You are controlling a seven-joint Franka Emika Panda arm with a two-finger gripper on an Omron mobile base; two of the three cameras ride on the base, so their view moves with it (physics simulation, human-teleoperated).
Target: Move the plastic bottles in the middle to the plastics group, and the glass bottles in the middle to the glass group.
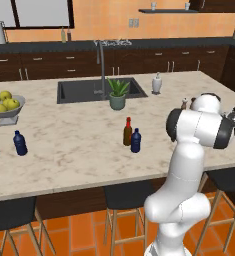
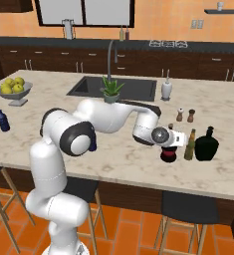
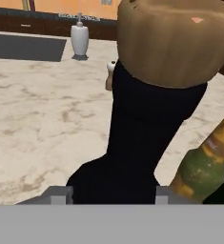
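Closest in the hand view, the black bottle stands between the hand's tips; whether they grip it I cannot tell. Right base view: it sits beside the amber bottle and green-black bottle. Left base view: brown bottle and blue bottle wait mid-worktop, unobstructed.

In the right base view the wrist covers the black bottle down to its red label. The hand view crops that bottle's base at the bottom edge and the amber bottle at the right edge. Whether the fingers touch the glass cannot be told. In the left base view the arm hides most of the glass group.
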